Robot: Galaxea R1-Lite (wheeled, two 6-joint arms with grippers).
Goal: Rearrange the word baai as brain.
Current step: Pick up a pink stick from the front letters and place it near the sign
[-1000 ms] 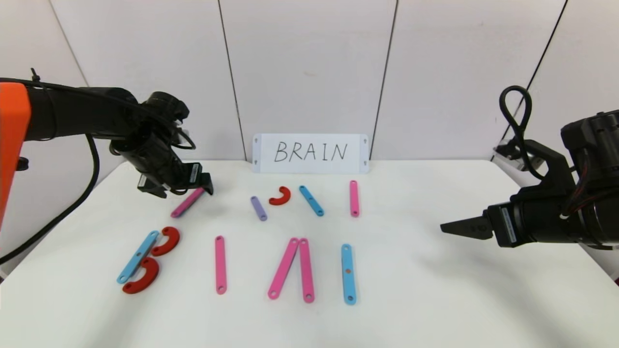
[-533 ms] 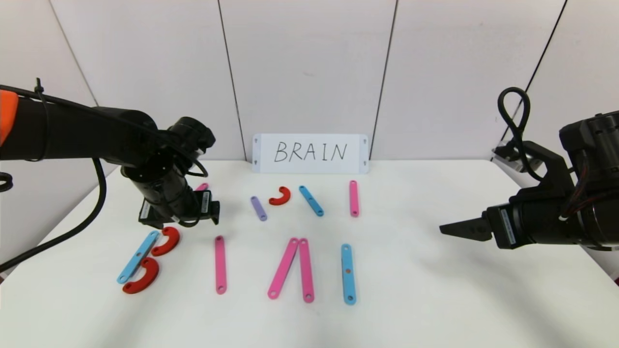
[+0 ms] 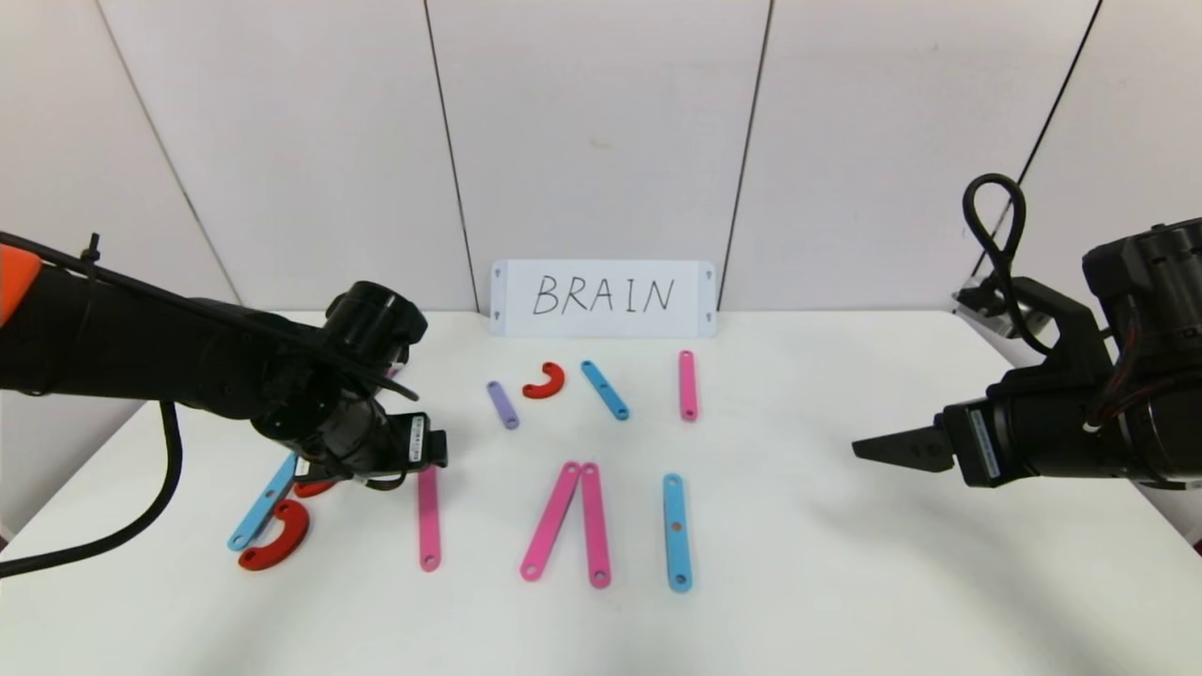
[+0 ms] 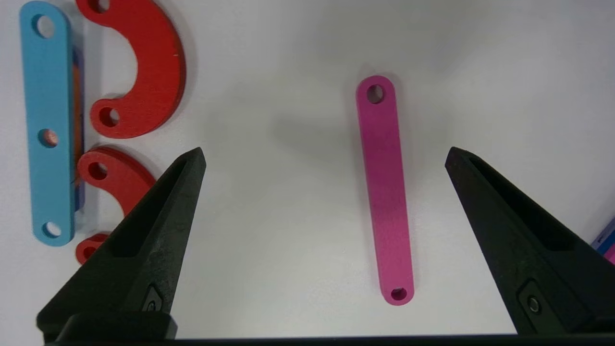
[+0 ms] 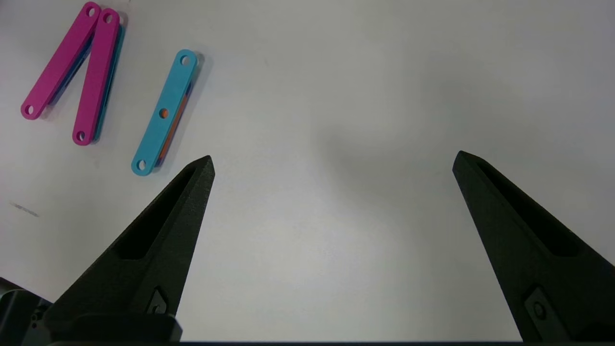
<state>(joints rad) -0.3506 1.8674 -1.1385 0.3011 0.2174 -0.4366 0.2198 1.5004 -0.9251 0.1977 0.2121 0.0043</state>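
The letters lie flat on the white table [image 3: 845, 582]. At front left, a blue strip [image 3: 266, 500] and two red curves [image 3: 278, 548] form a B. To its right lie an upright pink strip [image 3: 428, 521], a pink pair joined at the top [image 3: 563, 521] and a blue strip [image 3: 676, 531]. My left gripper [image 3: 415, 454] is open over the upright pink strip's far end. In the left wrist view that strip [image 4: 384, 192] lies between the open fingers [image 4: 324, 154], untouched. My right gripper [image 3: 873, 448] hovers open and empty at the right [image 5: 334, 161].
A back row holds a purple strip [image 3: 502, 405], a red curve [image 3: 545, 380], a blue strip [image 3: 604, 389] and a pink strip [image 3: 687, 385]. The white BRAIN card [image 3: 603, 298] stands against the wall. My left arm hides the table's back left.
My left gripper moved forward and right, from the slanted pink strip at back left to over the upright pink strip. The slanted strip is now hidden behind the arm. The right arm stayed.
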